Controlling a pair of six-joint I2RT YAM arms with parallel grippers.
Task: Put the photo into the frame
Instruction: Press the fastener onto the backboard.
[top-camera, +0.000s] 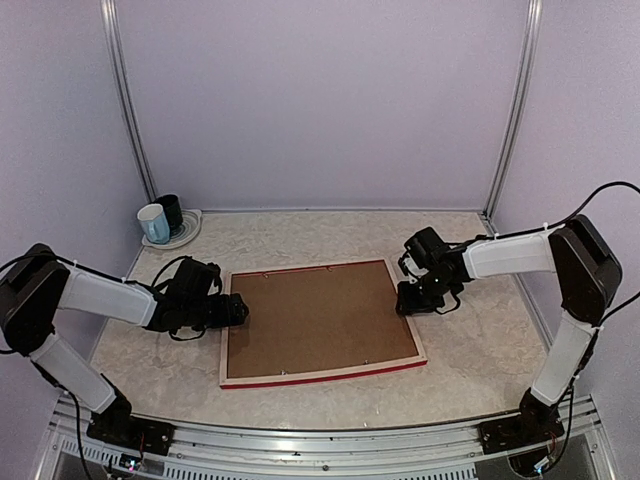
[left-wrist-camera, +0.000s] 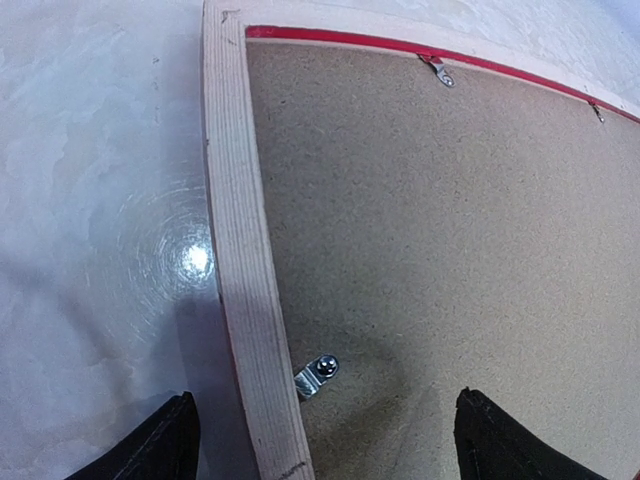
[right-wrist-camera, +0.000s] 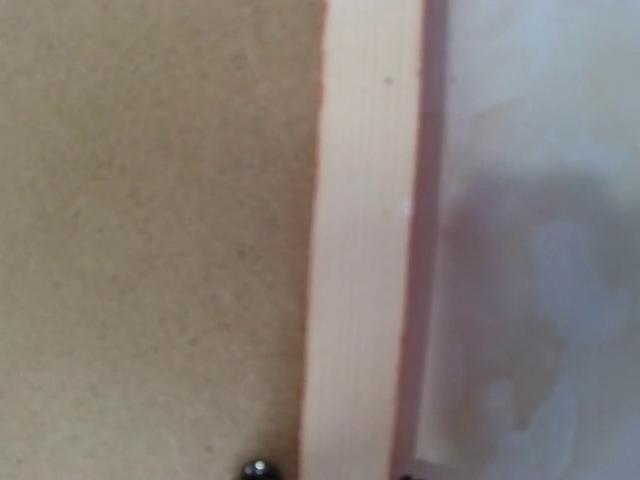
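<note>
Pale wood sides and a thin red lip mark the frame (top-camera: 322, 374), which lies face down near the middle of the mottled tabletop (top-camera: 470, 350). Its brown fibreboard backing (top-camera: 315, 320) faces up and fills the opening, so whatever lies beneath the board is hidden.

The left fingers (top-camera: 238, 312) sit at the frame's left rail and are spread wide. In the left wrist view, one dark tip (left-wrist-camera: 150, 450) hangs over the bare tabletop (left-wrist-camera: 100, 200). The other tip hangs over the backing (left-wrist-camera: 450, 250), with the wooden rail (left-wrist-camera: 240, 250) between them and neither tip touching it. A small metal retaining tab (left-wrist-camera: 318, 375) on that rail lies across the edge of the board. Two more tabs show along the red-edged far rail.

The right fingers (top-camera: 405, 298) sit at the frame's right rail. The right wrist view shows this rail (right-wrist-camera: 360, 250) at very close range and blurred, with backing (right-wrist-camera: 150, 250) on one side and tabletop on the other. Almost nothing of the fingers enters that view, so it cannot be told whether they are apart or clamped on the rail.

At the far left corner of the tabletop, well apart from the frame, a pale mug (top-camera: 153, 222) and a dark mug (top-camera: 172, 212) stand together on a plate (top-camera: 188, 235).
</note>
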